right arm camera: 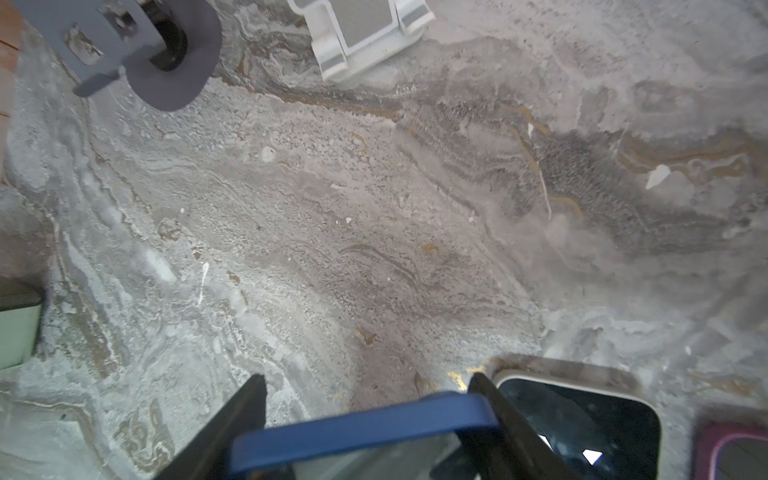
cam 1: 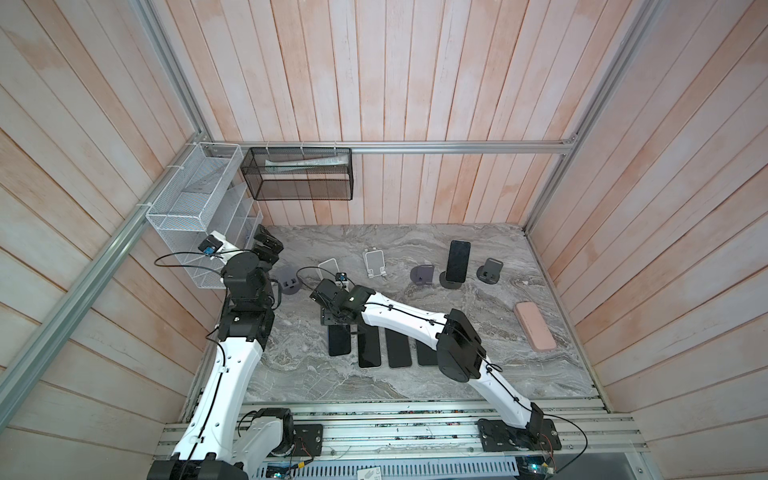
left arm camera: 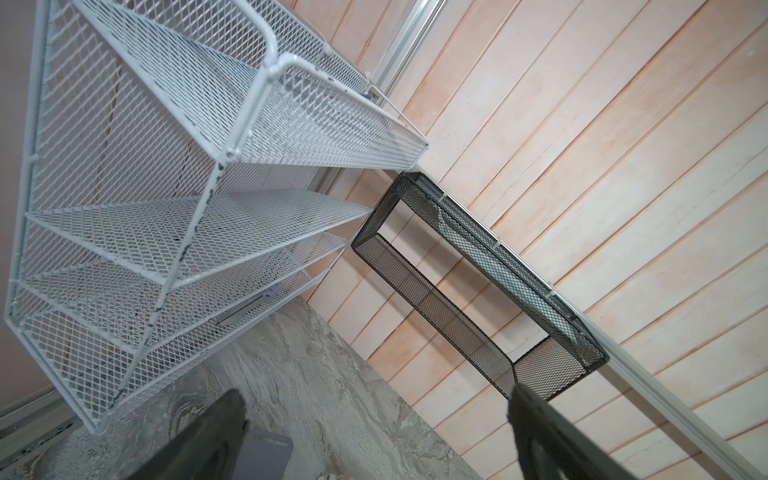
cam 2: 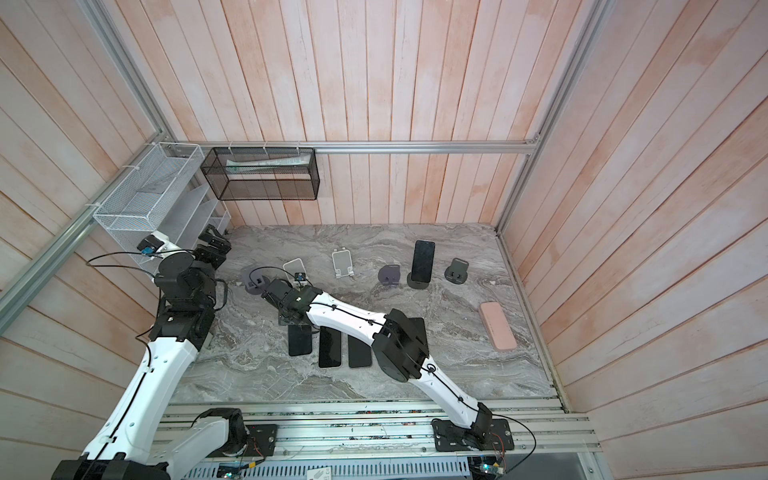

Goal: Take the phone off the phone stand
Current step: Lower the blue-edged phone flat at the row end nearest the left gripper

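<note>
- The right end effector [right arm camera: 368, 386] pinches a blue-cased phone [right arm camera: 365, 424] by its long edges. It holds the phone low over the desk [cam 1: 457, 357], clear of every stand.
- In a top view the blue-cased phone [cam 1: 338, 343] is at the left end of a row of phones lying flat. The empty grey stand [right arm camera: 166, 62] and white stand [right arm camera: 361, 33] are well beyond it.
- The step in hand looks like setting this phone down. I cannot tell whether its far end already touches the desk.
- To do it well, bring the phone level and parallel to the row before lowering. A tilted drop would let it slap down or slide.
- The pale-cased phone [right arm camera: 582, 419] lies just beside one finger, so the descent should be straight. That finger should spread only a little, or it may nudge the neighbour.
- The jaws should let go only once the phone's back rests fully on the desk. The end effector should then lift straight up before swinging away.
- The left end effector [left arm camera: 374, 419] is spread wide and empty, parked by the white mesh rack [left arm camera: 166, 208], out of the way.
- A black phone [cam 1: 458, 261] stands upright in a dark stand [cam 1: 451, 282] at the back right of the desk, so the task is probably not finished.
</note>
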Tool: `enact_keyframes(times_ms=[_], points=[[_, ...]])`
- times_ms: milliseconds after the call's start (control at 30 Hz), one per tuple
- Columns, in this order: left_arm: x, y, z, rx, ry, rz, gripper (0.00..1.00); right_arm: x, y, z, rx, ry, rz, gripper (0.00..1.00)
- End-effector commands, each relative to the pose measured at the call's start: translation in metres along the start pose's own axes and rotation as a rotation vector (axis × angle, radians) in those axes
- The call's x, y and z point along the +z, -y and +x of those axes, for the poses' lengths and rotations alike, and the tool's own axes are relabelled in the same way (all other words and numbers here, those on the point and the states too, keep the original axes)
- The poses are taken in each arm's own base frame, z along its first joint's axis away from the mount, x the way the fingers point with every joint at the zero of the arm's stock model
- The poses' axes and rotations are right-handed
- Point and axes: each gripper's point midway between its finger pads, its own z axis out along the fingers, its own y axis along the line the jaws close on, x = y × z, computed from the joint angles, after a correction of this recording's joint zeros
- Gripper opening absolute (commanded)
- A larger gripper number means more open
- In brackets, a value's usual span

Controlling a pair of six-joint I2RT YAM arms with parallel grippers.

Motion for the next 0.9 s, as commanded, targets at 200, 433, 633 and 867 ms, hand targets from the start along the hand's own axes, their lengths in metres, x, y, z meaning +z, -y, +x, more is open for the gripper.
enact_keyframes(times_ms=[200,433,633,867], points=[[0.0,0.001,0.003,-0.01,-0.007,0.025,1.0,0.031,0.01,0.03,0.009,-0.05,0.082,0.68],[-0.001,0.003,0.006,-0.016,-0.017,0.037,1.0,0.042,0.012,0.027,0.042,-0.016,0.117,0.7],[0.0,0.003,0.007,-0.015,-0.02,0.038,1.0,0.05,0.024,0.029,0.034,-0.001,0.174,0.74],[0.0,0.003,0.005,-0.011,-0.015,0.038,1.0,0.05,0.031,0.036,0.032,0.027,0.23,0.8]])
